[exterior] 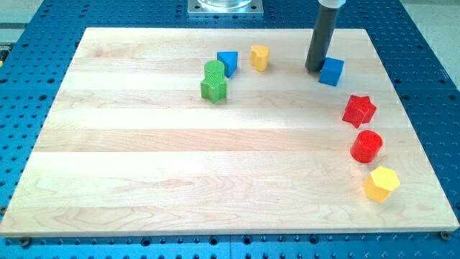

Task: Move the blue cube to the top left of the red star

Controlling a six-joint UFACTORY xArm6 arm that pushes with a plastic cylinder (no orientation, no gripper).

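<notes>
blue cube (331, 71) sits far right on the wooden board (144, 158), up-left of the red star (359, 110) and apart from it, so already roughly in the target zone by the look of it. my tip (314, 69) down on the board, touching or just beside the cube's left face; no pincer on this rig, just a bare rod, nothing held. likely light, rigid plastic, slides easily on smooth wood, prone to spin if pushed off-centre; no grasping, only pushing, so best contact is mid-face, square on. any further nudge from the left risks driving it right, past the star. nearby: red cylinder (366, 146) and yellow hexagon block (380, 183) strung nearer along the right side, below the star, out of the way. second blue block (228, 62), shape unclear, plus yellow block (259, 57) and green blocks (213, 79) clustered far centre, well apart, no obstruction. easy to confuse the two blues.
</notes>
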